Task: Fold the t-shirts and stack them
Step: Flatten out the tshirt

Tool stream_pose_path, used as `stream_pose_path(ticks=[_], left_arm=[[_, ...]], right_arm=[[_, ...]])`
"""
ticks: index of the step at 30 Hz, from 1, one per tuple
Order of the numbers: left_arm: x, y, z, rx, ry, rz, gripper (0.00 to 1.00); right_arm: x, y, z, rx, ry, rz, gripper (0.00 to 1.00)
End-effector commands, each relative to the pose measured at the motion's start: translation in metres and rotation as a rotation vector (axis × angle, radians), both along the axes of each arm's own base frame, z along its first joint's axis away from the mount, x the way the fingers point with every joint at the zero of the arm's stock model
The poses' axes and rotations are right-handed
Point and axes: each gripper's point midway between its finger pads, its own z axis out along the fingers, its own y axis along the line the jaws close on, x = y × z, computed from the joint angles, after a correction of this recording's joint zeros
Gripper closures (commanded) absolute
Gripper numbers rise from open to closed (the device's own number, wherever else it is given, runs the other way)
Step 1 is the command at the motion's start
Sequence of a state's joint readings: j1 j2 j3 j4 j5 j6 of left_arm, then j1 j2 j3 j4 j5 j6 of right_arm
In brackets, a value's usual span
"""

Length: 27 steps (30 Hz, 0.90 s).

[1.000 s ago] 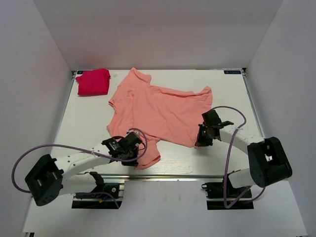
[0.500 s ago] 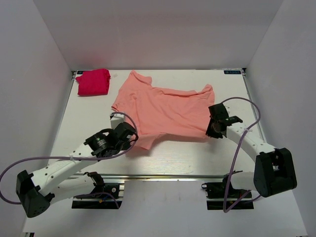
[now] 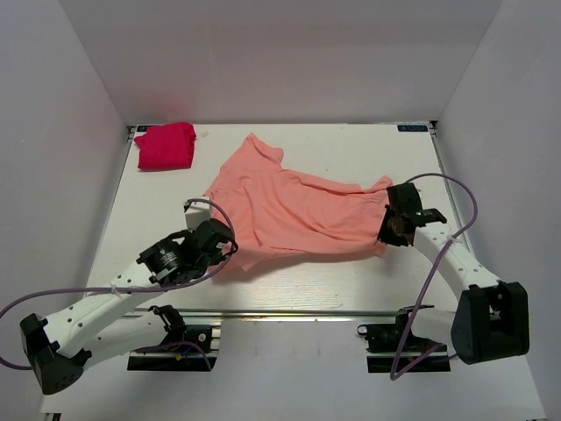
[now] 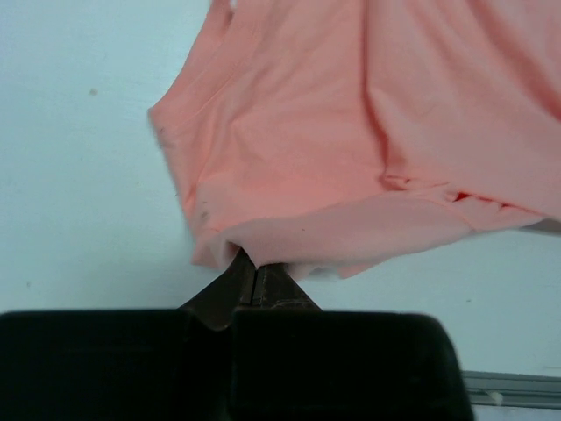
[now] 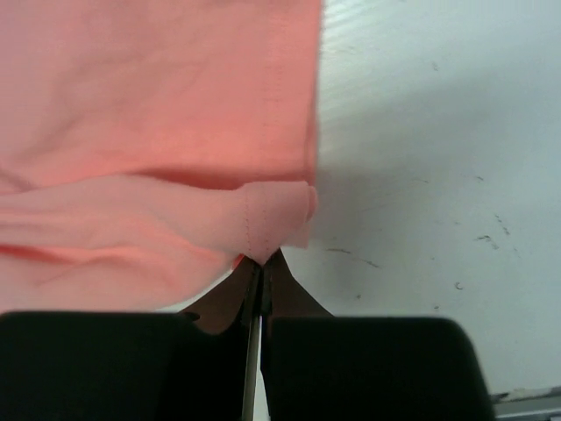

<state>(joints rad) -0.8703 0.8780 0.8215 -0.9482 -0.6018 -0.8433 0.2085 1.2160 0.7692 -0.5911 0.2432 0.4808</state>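
Nearest the bases, the left hand [image 3: 226, 246] sits at about 7 o'clock over the desk [image 3: 351, 276]. It's pressed together on a near hem corner of the coral tee [image 3: 298, 206], and the left wrist cam shows fabric bunched right at the tips. Over at 4 o'clock the right hand [image 3: 392, 230] is doing the same thing. It's pinching the other near corner, with a little rolled lip of hem caught between its 2 fingers.

The coral tee lies stretched between the 2 hands across the middle of the desk. It's spread open but wrinkly, with its far end pointing to roughly 11 o'clock.

My read is that this is the start of folding tee number 2, either tugging it flat or getting ready for the first fold. Next, I'd say both hands need to travel together at the same height, carrying the hem toward 12 o'clock. If 1 hand leads, the cloth will probably twist or bunch.

Way out at the far 11 o'clock corner sits the magenta tee [image 3: 165, 146], already a small folded bundle, well apart from the coral one. That looks like the stacking spot.

As for containers, I can't see any bin, tray or basket. Both tees lie straight on the desk, except for the coral one's raised near edge.
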Motion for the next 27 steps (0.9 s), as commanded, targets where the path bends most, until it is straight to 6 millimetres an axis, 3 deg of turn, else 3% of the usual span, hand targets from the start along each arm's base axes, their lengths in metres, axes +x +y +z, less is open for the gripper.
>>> stream_pose_path(ticks=[1,4,5,6,7,8,10,11,13,16,21,22,23,26,27], left_arm=[[0.027,-0.023,0.046,-0.067,-0.148,-0.054,1.00],[0.047,-0.036,0.087,-0.087,-0.266,-0.083,1.00],[0.054,-0.039,0.109,-0.091,-0.320,-0.088,1.00],[0.057,-0.036,0.121,-0.096,-0.347,-0.066,1.00],[0.061,-0.020,0.133,-0.060,-0.389,0.006,1.00],[0.060,-0.009,0.148,-0.041,-0.411,0.045,1.00],[0.058,0.014,0.167,-0.029,-0.464,0.143,1.00],[0.053,0.027,0.179,-0.037,-0.499,0.181,1.00],[0.046,0.042,0.186,-0.050,-0.526,0.225,1.00],[0.030,0.070,0.200,-0.095,-0.581,0.297,1.00],[0.020,0.085,0.211,-0.155,-0.635,0.320,1.00],[0.020,0.085,0.211,-0.143,-0.634,0.314,1.00],[0.018,0.088,0.223,-0.164,-0.658,0.326,1.00],[0.019,0.090,0.244,-0.155,-0.696,0.311,1.00],[0.019,0.091,0.249,-0.157,-0.707,0.309,1.00]], right_arm=[[0.026,0.026,0.048,0.117,-0.168,0.120,1.00],[0.043,0.040,0.095,0.174,-0.319,0.181,1.00],[0.053,0.041,0.124,0.179,-0.397,0.192,1.00],[0.055,0.042,0.136,0.179,-0.424,0.197,1.00],[0.059,0.037,0.145,0.158,-0.441,0.176,1.00],[0.068,0.022,0.175,0.104,-0.502,0.109,1.00],[0.069,-0.001,0.172,0.008,-0.454,0.012,1.00],[0.073,-0.014,0.185,-0.036,-0.464,-0.049,1.00],[0.075,-0.028,0.188,-0.079,-0.451,-0.111,1.00],[0.080,-0.036,0.188,-0.110,-0.429,-0.137,1.00],[0.085,-0.050,0.207,-0.134,-0.465,-0.181,1.00],[0.088,-0.051,0.229,-0.135,-0.512,-0.178,1.00],[0.089,-0.053,0.234,-0.138,-0.518,-0.181,1.00],[0.091,-0.054,0.283,-0.139,-0.606,-0.158,1.00],[0.092,-0.054,0.289,-0.137,-0.614,-0.155,1.00]])
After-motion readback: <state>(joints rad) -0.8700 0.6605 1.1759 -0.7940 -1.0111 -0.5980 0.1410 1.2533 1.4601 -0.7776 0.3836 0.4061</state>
